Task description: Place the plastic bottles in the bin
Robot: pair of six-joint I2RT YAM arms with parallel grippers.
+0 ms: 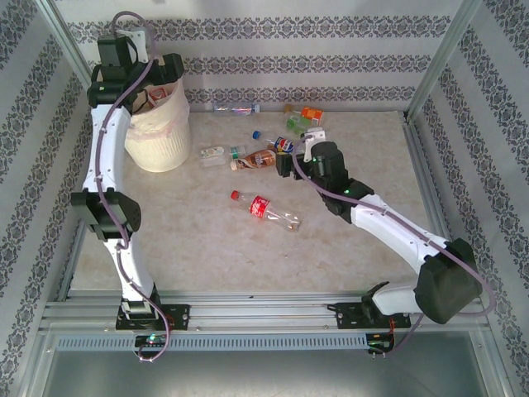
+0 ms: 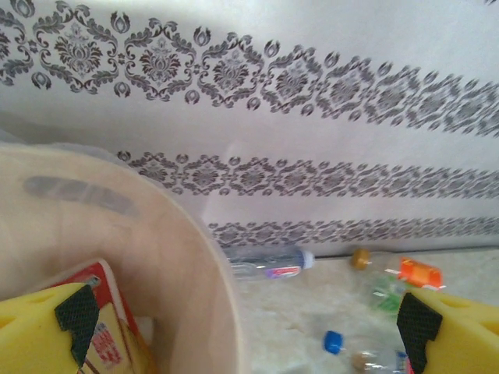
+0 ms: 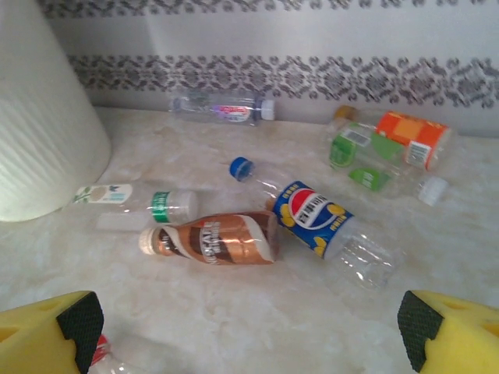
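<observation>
The cream bin (image 1: 157, 136) stands at the far left with its pinkish liner. My left gripper (image 1: 169, 70) hangs open over its rim (image 2: 183, 257), nothing between the yellow fingers (image 2: 47, 327); a red-and-yellow label (image 2: 105, 327) shows inside the bin. Several bottles lie on the table: a brown coffee bottle (image 3: 214, 240), a blue-labelled bottle (image 3: 316, 218), pale green-banded ones (image 3: 140, 204), orange and green ones (image 3: 390, 144), a clear one (image 3: 222, 107) by the back wall and a red-labelled one (image 1: 266, 208) nearer the front. My right gripper (image 1: 289, 163) is open high above the table, just right of the brown bottle (image 1: 258, 159).
Patterned walls and metal frame posts close in the table on three sides. The bin's ribbed side (image 3: 39, 132) stands left of the bottle cluster. Bare marbled tabletop (image 1: 198, 248) stretches between the red-labelled bottle and the arm bases.
</observation>
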